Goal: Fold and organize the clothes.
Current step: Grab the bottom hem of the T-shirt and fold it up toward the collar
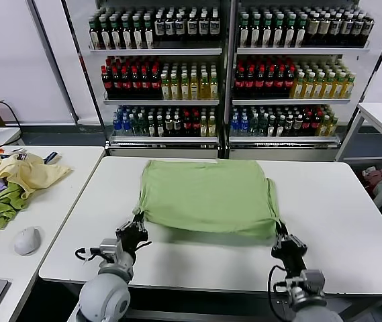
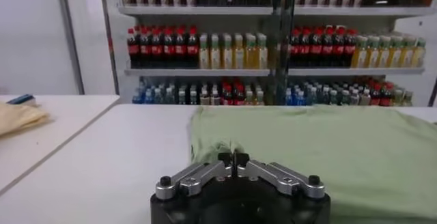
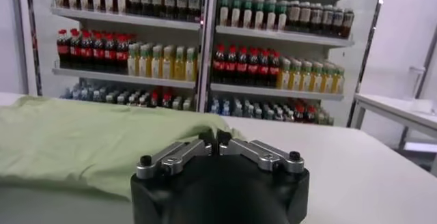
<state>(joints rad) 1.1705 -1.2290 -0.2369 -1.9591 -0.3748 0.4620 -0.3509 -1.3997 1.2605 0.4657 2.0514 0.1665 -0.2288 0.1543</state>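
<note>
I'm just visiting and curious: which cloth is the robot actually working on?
Look at the white table before the drink shelves. Spread on it lies the light green shirt, each near corner pinched by the left gripper and right gripper, unlike the crumpled pile on the side table.

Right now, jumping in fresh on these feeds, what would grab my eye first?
The light green shirt, spread across the middle of the white table, with the left gripper and right gripper each shut on a near corner of it. Behind the table stand shelves of bottles, and a pile of yellow and green cloths lies on the side table to the left.
</note>
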